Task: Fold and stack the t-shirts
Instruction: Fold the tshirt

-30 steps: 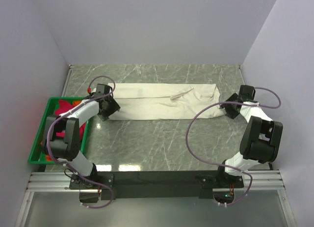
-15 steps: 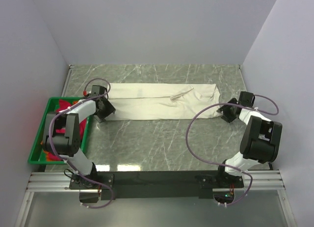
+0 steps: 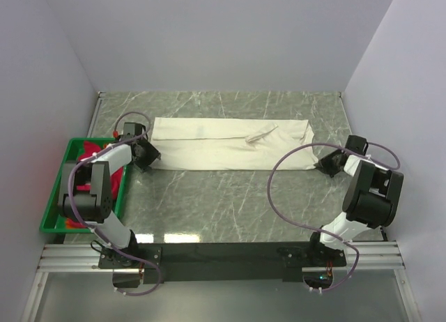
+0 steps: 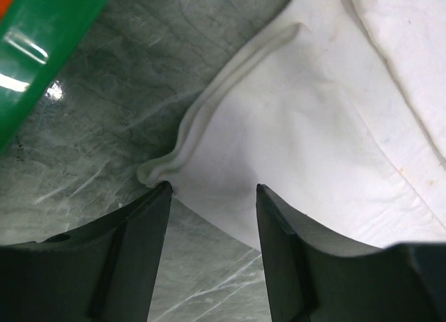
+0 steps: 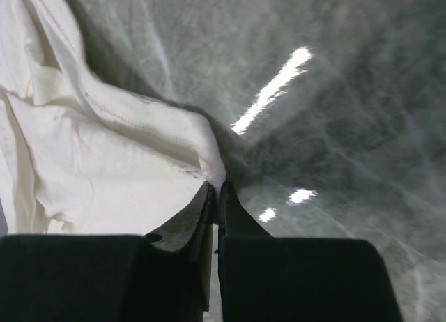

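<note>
Both arms are sitting at opposite ends of the cream t-shirt (image 3: 230, 144) on the table (image 3: 230, 196).
The left jaws are standing part open, straddling the shirt's near-left corner without gripping it; the right jaws are pinching shut on its right corner. The shirt is lying as a long folded band, just right of the green crate (image 3: 54, 196).

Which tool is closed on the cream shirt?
The right tool, pinched shut on a corner of the cream shirt; the left tool stands open astride the opposite corner.
</note>
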You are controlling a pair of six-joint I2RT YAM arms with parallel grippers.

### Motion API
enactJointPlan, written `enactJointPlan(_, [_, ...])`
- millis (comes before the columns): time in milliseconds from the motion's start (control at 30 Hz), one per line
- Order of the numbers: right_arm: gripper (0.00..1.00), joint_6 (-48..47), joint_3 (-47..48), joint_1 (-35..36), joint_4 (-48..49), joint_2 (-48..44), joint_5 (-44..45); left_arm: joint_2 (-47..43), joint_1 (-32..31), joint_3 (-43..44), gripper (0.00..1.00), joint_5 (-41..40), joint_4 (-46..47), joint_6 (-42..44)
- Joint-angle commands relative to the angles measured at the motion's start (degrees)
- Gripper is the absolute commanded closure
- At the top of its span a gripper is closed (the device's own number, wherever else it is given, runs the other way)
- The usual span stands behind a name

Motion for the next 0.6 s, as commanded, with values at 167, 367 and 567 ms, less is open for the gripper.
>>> enactJointPlan(167, [0.98, -0.4, 0.73, -4.44, -2.99, -2.38, 4.69, -1.04, 0.29, -9.77, 0.43, 2.34, -4.4, -3.5])
enactJointPlan(367, [0.94, -0.05, 0.99, -5.76, -5.02, -4.57, 8.02, -9.11, 0.29, -17.42, 0.44, 2.71, -4.65, -6.49])
enactJointPlan(567, [0.65, 0.92, 1.43, -4.62, -5.28, -9.75, 11.8, -20.01, 0.2, -13.65, 0.34, -0.54, -9.92, -5.44])
